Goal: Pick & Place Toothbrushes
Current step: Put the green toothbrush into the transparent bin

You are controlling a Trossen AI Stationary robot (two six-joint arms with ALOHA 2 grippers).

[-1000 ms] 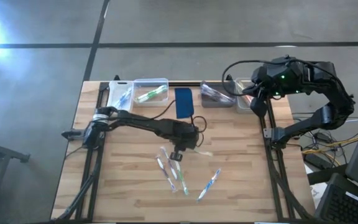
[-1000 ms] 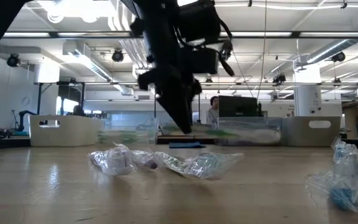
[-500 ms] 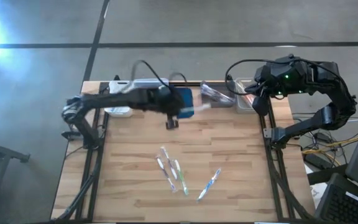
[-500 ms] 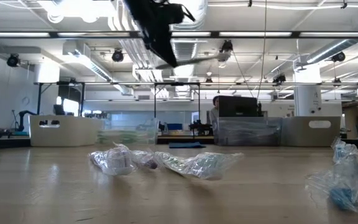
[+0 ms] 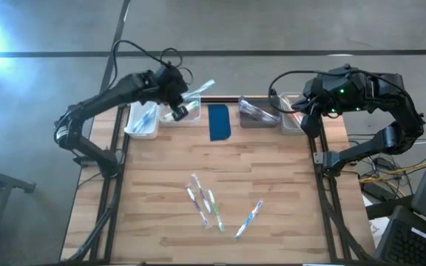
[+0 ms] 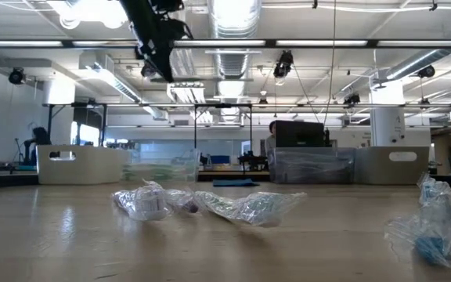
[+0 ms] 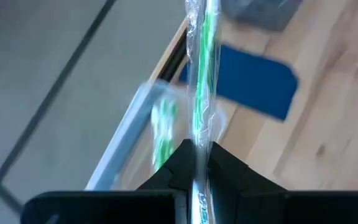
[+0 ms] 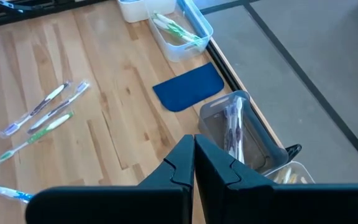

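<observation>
My left gripper (image 5: 181, 96) is up over the clear bin (image 5: 180, 108) at the table's far left, shut on a green toothbrush in a clear wrapper (image 7: 202, 74). That bin holds another green toothbrush (image 7: 163, 124). Several wrapped toothbrushes (image 5: 202, 201) lie flat on the table's middle, and one with blue (image 5: 248, 219) lies to their right. My right gripper (image 8: 194, 146) waits shut, high above the bins at the far right (image 5: 299, 112), touching nothing. My left gripper pinches the wrapped toothbrush between its two fingers (image 7: 197, 163), near one end. Most of its length (image 7: 205, 37) sticks out past the fingertips, in line with the fingers. It hangs clear of everything, above the clear bin, slanting toward the table's far right (image 5: 204, 86).
A dark blue pad (image 5: 219, 122) lies beside the clear bin. A white bin (image 5: 143, 118) with toothbrushes stands at the far left. A greyish clear bin (image 5: 257, 112) and another bin (image 5: 291, 118) stand at the far right. Bare wood lies between bins and loose toothbrushes.
My left gripper has risen from the table's middle, by the loose toothbrushes, and swung toward the far left edge. It has carried the green toothbrush clear of the table to above the clear bin, turning as it went. The loose toothbrushes have stayed in place.
</observation>
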